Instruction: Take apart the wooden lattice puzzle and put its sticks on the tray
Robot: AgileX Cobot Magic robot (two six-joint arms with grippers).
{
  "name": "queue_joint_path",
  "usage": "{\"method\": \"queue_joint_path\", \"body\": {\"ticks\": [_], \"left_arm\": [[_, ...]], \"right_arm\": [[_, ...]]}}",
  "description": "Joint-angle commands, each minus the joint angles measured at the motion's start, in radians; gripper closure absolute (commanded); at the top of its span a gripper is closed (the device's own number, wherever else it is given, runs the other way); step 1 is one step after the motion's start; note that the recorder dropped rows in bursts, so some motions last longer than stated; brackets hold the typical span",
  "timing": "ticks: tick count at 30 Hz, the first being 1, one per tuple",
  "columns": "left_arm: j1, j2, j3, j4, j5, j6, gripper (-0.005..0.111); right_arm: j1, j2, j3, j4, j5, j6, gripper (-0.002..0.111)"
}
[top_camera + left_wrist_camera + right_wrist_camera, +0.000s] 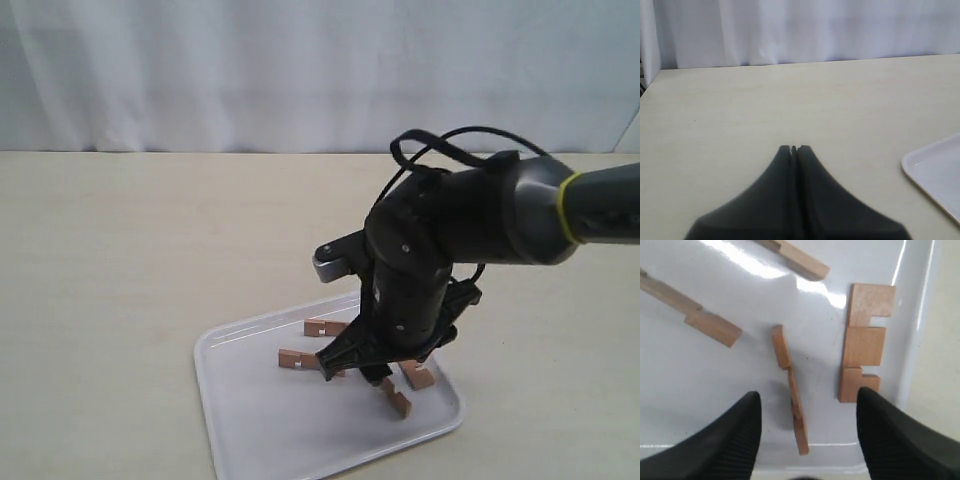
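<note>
No assembled lattice puzzle shows; four separate notched sticks lie on the white tray (250, 430). In the right wrist view one stick (865, 342) lies flat near the tray's rim (912, 355). A second stick (789, 385) stands on its edge, and two more (702, 317) (800, 261) lie farther off. My right gripper (807, 402) hangs open just above the tray. The on-edge stick lies in the gap between its fingers (735, 435), touching neither. In the exterior view that gripper (375, 370) hovers over the sticks (325, 327) (293, 359). My left gripper (794, 148) is shut on nothing, over bare table.
The tray sits near the front of a beige table (120, 260), with a white curtain (300, 70) behind. One tray corner (935, 175) shows in the left wrist view. The right arm's dark body (450, 220) and cable loop over the tray's far side.
</note>
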Motion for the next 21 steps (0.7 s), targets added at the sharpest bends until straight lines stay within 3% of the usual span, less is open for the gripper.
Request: {"method": "queue_joint_path", "body": {"ticks": [1, 6, 11, 16, 19, 21], "left_arm": [[-0.006, 0.0, 0.002, 0.0, -0.014, -0.001, 0.107], [-0.006, 0.0, 0.002, 0.0, -0.011, -0.001, 0.107], [-0.006, 0.0, 0.002, 0.0, -0.011, -0.001, 0.107], [-0.006, 0.0, 0.002, 0.0, -0.011, -0.001, 0.107], [-0.006, 0.0, 0.002, 0.0, -0.011, -0.001, 0.107], [-0.006, 0.0, 0.002, 0.0, -0.011, -0.001, 0.107]], "right_arm": [[-0.003, -0.087, -0.028, -0.011, 0.136, -0.076, 0.059], [-0.003, -0.24, 0.002, -0.049, 0.175, -0.079, 0.104], [-0.047, -0.4, 0.078, 0.038, 0.304, -0.169, 0.104], [-0.202, -0.552, 0.24, 0.228, 0.323, -0.282, 0.104], [-0.31, -0.746, 0.41, 0.225, 0.175, -0.232, 0.104], [-0.315, -0.88, 0.488, 0.221, 0.041, -0.21, 0.104]]}}
